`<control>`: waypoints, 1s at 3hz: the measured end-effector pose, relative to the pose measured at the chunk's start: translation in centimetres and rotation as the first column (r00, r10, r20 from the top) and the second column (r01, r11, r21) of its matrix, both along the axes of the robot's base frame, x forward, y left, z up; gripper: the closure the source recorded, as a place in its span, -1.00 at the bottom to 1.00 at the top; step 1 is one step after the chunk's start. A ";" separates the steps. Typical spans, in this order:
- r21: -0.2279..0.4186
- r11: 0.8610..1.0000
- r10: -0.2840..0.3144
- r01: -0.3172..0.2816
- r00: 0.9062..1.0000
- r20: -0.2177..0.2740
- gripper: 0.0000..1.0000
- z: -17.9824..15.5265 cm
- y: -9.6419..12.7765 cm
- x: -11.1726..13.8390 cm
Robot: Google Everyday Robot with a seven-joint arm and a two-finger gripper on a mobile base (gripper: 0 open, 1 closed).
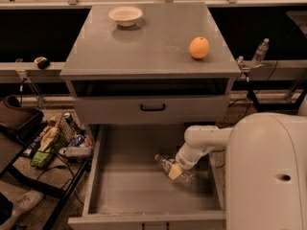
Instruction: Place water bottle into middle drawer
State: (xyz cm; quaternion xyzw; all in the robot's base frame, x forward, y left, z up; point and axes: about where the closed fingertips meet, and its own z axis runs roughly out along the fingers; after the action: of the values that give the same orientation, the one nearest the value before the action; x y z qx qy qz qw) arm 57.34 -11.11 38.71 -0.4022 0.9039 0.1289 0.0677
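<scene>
The water bottle (169, 167) lies on its side on the floor of the open middle drawer (124, 186), towards its right side, cap pointing to the back left. My gripper (176, 171) is down inside the drawer at the bottle's body, at the end of my white arm (206, 140) that reaches in from the right. The gripper's finger covers the middle of the bottle.
An orange (199, 47) and a white bowl (125, 15) sit on the cabinet top. A shallower drawer front with a black handle (152, 108) is above the open drawer. A small clear bottle (260, 51) stands on the ledge at right. Clutter lies on the floor at left.
</scene>
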 end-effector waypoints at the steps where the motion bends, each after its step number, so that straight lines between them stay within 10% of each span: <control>1: 0.000 1.000 0.000 0.000 1.000 0.000 -0.72 0.0 0.0 0.0; 3: -0.006 1.000 0.000 0.000 1.000 0.000 -1.00 0.3 0.0 0.0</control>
State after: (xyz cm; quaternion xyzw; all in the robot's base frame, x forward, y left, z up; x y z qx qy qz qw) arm 57.39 -11.07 39.06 -0.4027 0.9042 0.1260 0.0665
